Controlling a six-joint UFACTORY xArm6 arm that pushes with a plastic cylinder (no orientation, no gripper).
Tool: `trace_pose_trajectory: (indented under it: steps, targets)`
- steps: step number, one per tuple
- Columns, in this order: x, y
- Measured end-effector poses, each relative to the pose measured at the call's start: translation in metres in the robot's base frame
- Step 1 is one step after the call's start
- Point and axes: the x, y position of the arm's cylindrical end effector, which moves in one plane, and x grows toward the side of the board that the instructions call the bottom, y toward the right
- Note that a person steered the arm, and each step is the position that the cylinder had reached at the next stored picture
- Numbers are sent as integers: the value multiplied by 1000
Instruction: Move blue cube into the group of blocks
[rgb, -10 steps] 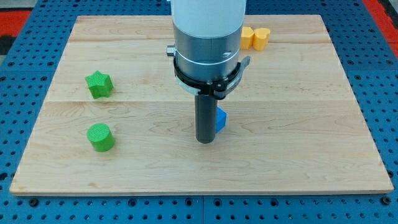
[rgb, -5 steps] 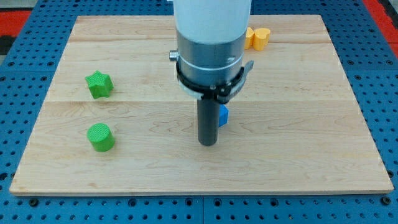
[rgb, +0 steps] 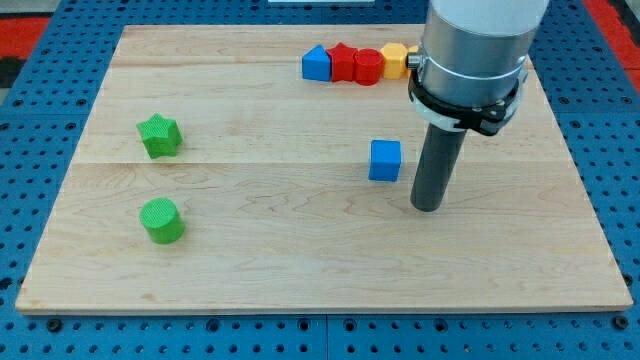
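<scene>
Blue cube sits mid-desk, well below the row of blocks at the view's top. It looks light, rigid and easily slid (or spun); its lower face should be pushed. My tip rests just right; no claw is fitted.

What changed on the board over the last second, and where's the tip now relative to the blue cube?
My tip swung from the blue cube's left to its lower right, apart from it. The cube shifted slightly right. My arm's move uncovered the row at the top: blue block, red star, red cylinder. Both green blocks stayed put.
</scene>
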Motion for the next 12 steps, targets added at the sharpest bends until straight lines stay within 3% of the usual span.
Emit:
trace_pose_trajectory:
  steps: [1, 2, 3, 12]
  targets:
    - [1, -18]
    - [-68, -47]
    - [-93, -60]
    - [-165, -60]
